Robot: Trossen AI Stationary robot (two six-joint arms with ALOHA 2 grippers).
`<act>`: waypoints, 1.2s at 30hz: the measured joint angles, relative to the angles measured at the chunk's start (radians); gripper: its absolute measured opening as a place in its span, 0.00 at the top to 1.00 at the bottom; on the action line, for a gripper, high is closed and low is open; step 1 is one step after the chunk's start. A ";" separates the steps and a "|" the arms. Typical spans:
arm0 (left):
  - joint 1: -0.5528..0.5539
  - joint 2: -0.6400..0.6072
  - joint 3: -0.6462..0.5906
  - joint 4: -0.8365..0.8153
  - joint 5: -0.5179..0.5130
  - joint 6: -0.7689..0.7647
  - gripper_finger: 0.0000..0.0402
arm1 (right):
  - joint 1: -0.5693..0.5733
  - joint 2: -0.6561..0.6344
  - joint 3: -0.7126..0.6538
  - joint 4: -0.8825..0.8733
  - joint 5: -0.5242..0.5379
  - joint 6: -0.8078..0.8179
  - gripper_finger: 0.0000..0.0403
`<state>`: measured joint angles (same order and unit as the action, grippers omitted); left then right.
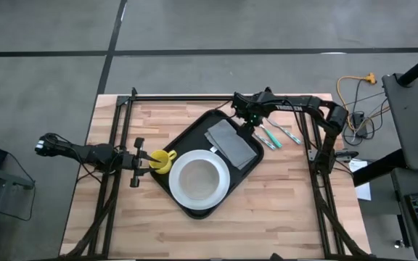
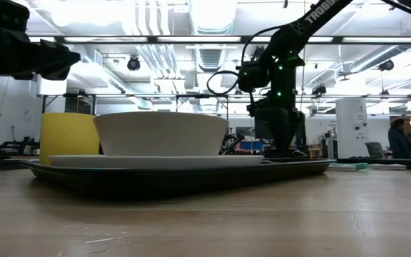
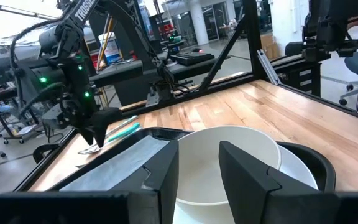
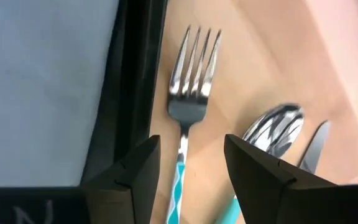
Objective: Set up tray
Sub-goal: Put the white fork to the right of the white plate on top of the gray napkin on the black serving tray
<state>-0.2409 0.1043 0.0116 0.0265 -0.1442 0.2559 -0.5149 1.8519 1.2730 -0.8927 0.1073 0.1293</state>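
The black tray (image 1: 193,135) lies slantwise mid-table and carries a white plate (image 1: 223,187), a white bowl (image 1: 197,177), a grey napkin (image 1: 231,142) and a yellow cup (image 1: 163,161) at its left edge. My right gripper (image 4: 190,150) is open just off the tray's far right rim (image 4: 135,68). Its fingers stand on either side of the teal-handled fork (image 4: 190,74), which lies flat on the wood. A spoon (image 4: 276,127) and a knife (image 4: 313,146) lie beside the fork. My left gripper (image 3: 199,171) is open, level above the cup, and points at the bowl (image 3: 229,162).
The teal cutlery (image 1: 274,135) lies on the wood between the tray and the right arm's frame post (image 1: 312,141). Bare wood stretches along the near edge (image 1: 267,225). Cables and equipment stand off the table to the right (image 1: 361,109).
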 joint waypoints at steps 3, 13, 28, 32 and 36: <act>0.000 0.000 0.000 0.000 0.000 0.000 0.75 | -0.001 -0.007 -0.040 -0.002 -0.001 0.007 0.58; 0.000 0.000 0.000 0.000 0.000 0.000 0.75 | -0.012 -0.112 -0.196 0.047 -0.002 0.007 0.59; 0.000 0.000 0.000 0.000 0.000 0.000 0.75 | -0.011 -0.194 -0.344 0.122 -0.077 0.013 0.60; 0.000 0.000 0.000 0.000 0.000 0.000 0.75 | -0.011 -0.194 -0.348 0.124 -0.082 0.008 0.60; 0.000 0.000 0.000 0.000 0.000 0.000 0.75 | -0.010 -0.194 -0.351 0.125 -0.082 0.003 0.60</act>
<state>-0.2409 0.1044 0.0117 0.0261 -0.1443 0.2562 -0.5246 1.6581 0.9224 -0.7681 0.0249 0.1318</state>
